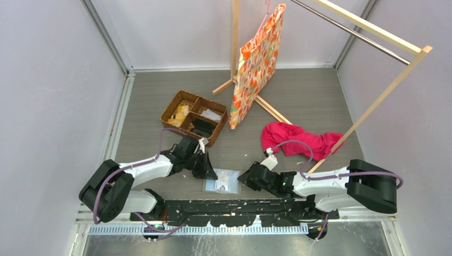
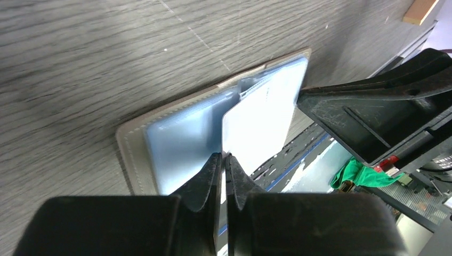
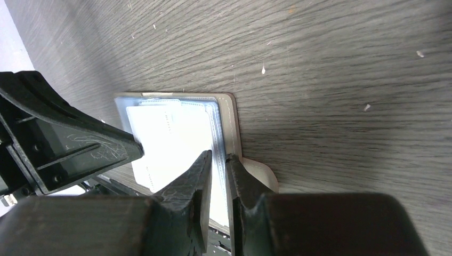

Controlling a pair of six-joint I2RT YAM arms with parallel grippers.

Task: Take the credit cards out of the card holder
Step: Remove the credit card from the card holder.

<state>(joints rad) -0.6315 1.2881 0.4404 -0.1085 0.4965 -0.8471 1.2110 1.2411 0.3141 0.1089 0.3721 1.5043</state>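
My left hand (image 2: 224, 156) is pinched shut on the edge of a white credit card (image 2: 258, 125), which pokes out of its blue sleeve. I reckon that grip is there to slide it free. The card holder (image 2: 176, 141) lies open on the surface (image 1: 298, 101), between my arms. My right hand (image 3: 218, 156) is clamped on the holder's outer edge, likely anchoring it against the pull.

Overhead camera looks down; wrist cameras closely share card holder (image 2: 176, 133).
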